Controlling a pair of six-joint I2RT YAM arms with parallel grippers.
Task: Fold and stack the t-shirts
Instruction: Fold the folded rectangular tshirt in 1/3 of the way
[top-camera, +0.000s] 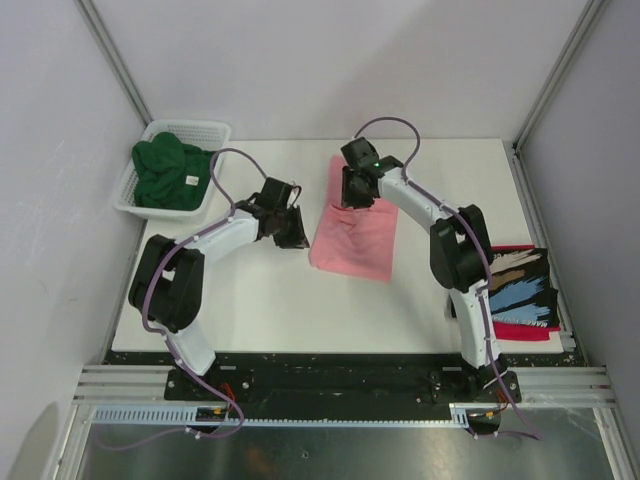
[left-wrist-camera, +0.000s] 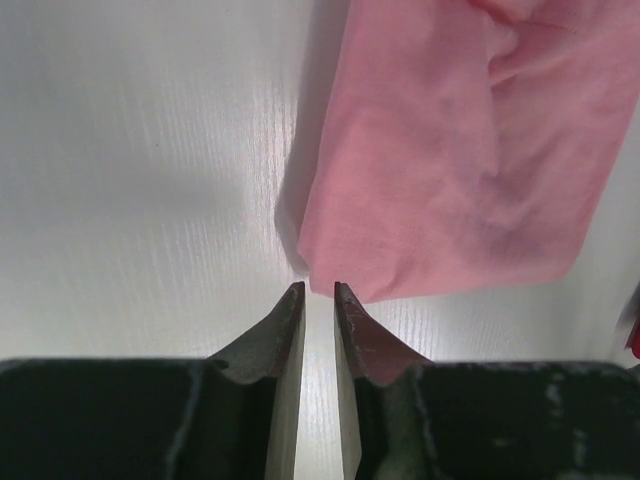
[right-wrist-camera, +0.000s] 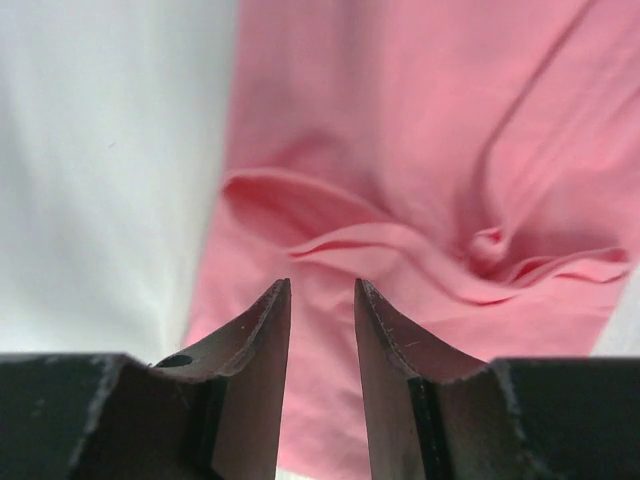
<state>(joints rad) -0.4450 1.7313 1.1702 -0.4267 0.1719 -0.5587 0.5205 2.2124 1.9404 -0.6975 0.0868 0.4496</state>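
The salmon-pink t-shirt (top-camera: 352, 232) lies folded in a long strip on the white table (top-camera: 250, 300). My left gripper (top-camera: 292, 233) sits just left of its near-left corner. Its jaws (left-wrist-camera: 319, 288) stand a narrow gap apart, with only bare table between them and the pink corner (left-wrist-camera: 440, 170) just past the tips. My right gripper (top-camera: 356, 194) hovers over the shirt's middle, open, with wrinkled pink cloth (right-wrist-camera: 400, 200) below its tips (right-wrist-camera: 322, 285) and nothing gripped. The dark green t-shirt (top-camera: 170, 172) is bunched in the basket. The black printed t-shirt (top-camera: 520, 282) lies folded on the red one (top-camera: 528, 331) at the right edge.
A white mesh basket (top-camera: 212, 131) stands at the table's back left corner. Metal frame posts (top-camera: 555, 75) rise at both back corners, and grey walls close in on both sides. The table's near edge meets the rail that carries the arm bases (top-camera: 330, 385).
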